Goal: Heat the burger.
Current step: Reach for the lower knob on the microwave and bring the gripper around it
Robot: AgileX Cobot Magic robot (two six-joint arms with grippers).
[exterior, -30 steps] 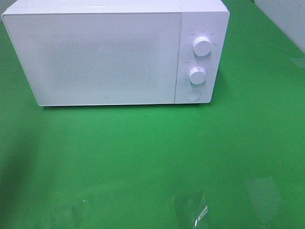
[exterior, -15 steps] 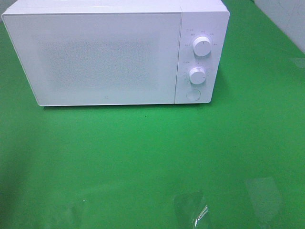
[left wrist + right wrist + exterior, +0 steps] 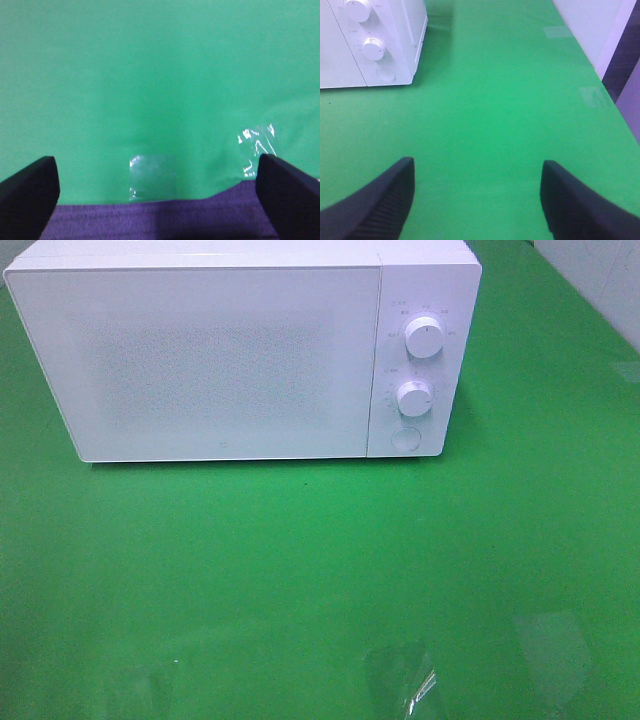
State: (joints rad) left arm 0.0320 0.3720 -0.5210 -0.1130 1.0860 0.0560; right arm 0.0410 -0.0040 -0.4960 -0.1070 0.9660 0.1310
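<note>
Burger not in sight in any view, so cannot tell where it is, which way it points or how its long side runs.

Big white microwave [image 3: 220, 350] at the back of the green counter [image 3: 320, 560]. Door [image 3: 200, 370] shut, flat against the box. Milky white with a field of tiny dots, so nothing behind it can be made out. Top of the microwave cut off by the edge of the high view. To the right of the door, two round white knobs, one [image 3: 424, 337] above the other [image 3: 413, 397], with a round button [image 3: 405, 438] below them. Small grey marks around the knobs, too tiny to read.

Left tool [image 3: 159, 192] wide open, holding nothing, only green counter between its two black fingers [image 3: 30, 192]. Just the finger ends seen, the rest cut off. Near them a square of clear tape [image 3: 152, 177] stuck flat on the counter, and a shiny crinkled patch [image 3: 257, 145] off to one side. Purple strip [image 3: 150, 220] along the counter's edge by this tool.

Right tool [image 3: 477, 197] part open, holding nothing, its black ribbed fingers [image 3: 380, 200] well apart over green counter. Well apart from the microwave, which shows only its knob end in this view. White wall [image 3: 590, 30] past the far side of the counter.

Only flat see-through tape on the counter in front of the door.
</note>
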